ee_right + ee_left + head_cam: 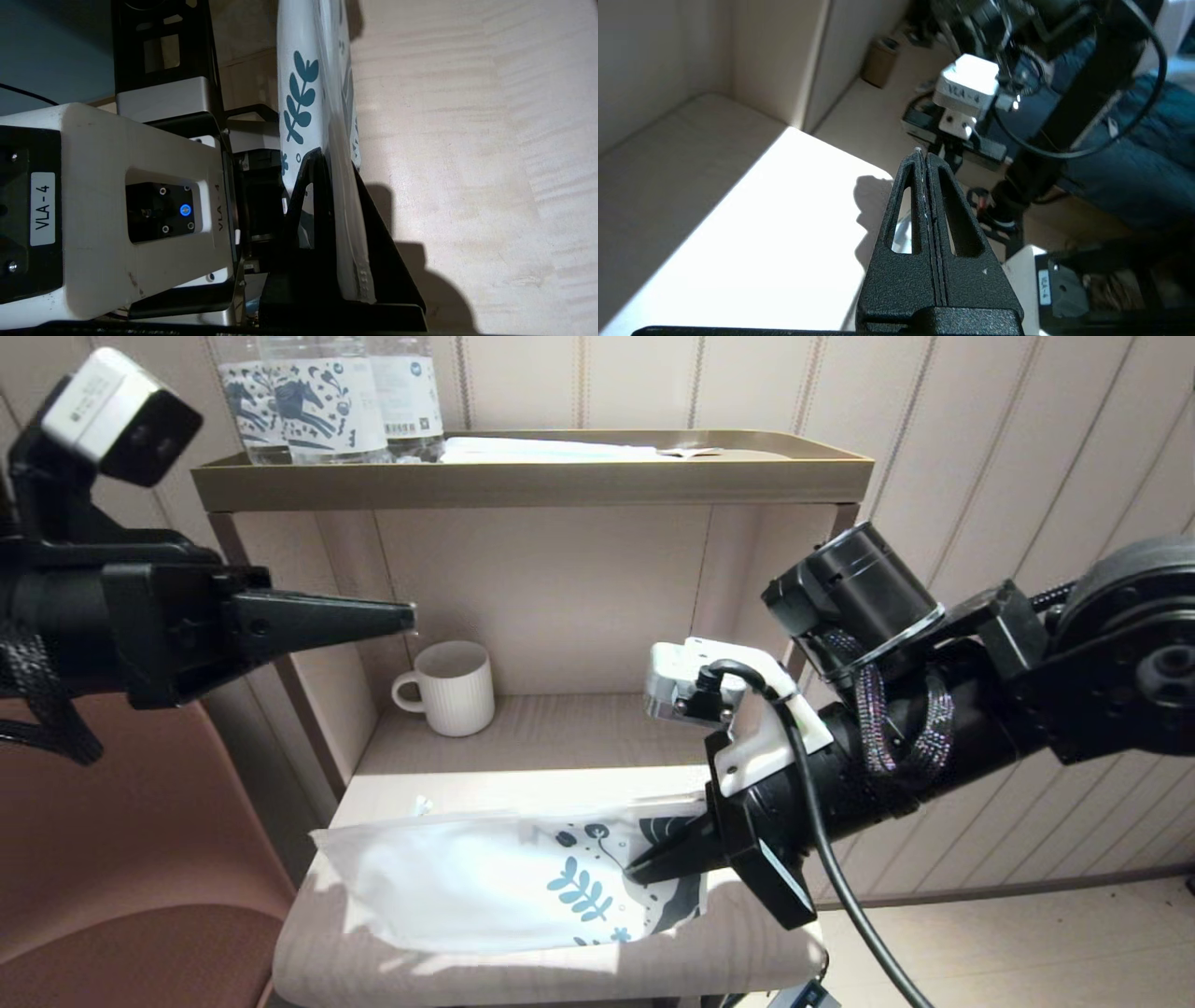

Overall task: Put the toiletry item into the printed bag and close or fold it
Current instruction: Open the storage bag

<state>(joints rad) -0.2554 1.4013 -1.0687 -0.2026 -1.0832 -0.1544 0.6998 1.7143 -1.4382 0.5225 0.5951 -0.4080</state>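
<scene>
Head view first: a pale wood-grain shelf (560,971) with rounded front corners, sunlit across its middle, sits inside a beige niche under an olive-brown rimmed tray (523,481). Panelled beige walls run behind, and a reddish-brown seat (121,896) fills the lower left. A white ribbed ceramic mug (453,689) stands at the back of the niche. On the tray, clear water bottles with blue-printed labels (317,401) are cut off at the top of the picture. The flat white plastic pouch with dark blue leaf print (504,882) is held above the shelf's front part, its printed end pinched by the right gripper (644,870). The left gripper (406,614) hovers well above the shelf, fingers pressed together on nothing visible. A tiny white scrap (422,805) sits at the pouch's far edge; whether it is the stick-like packet, hard to say.

Left wrist view: black fingers (906,196) meet tip to tip over the bright shelf (752,242); beyond, the right arm's white camera block (969,88).

Right wrist view: the pouch (303,79) runs edge-on between the closed jaws, lifted off the wood surface (467,140). Its contents cannot be seen.
</scene>
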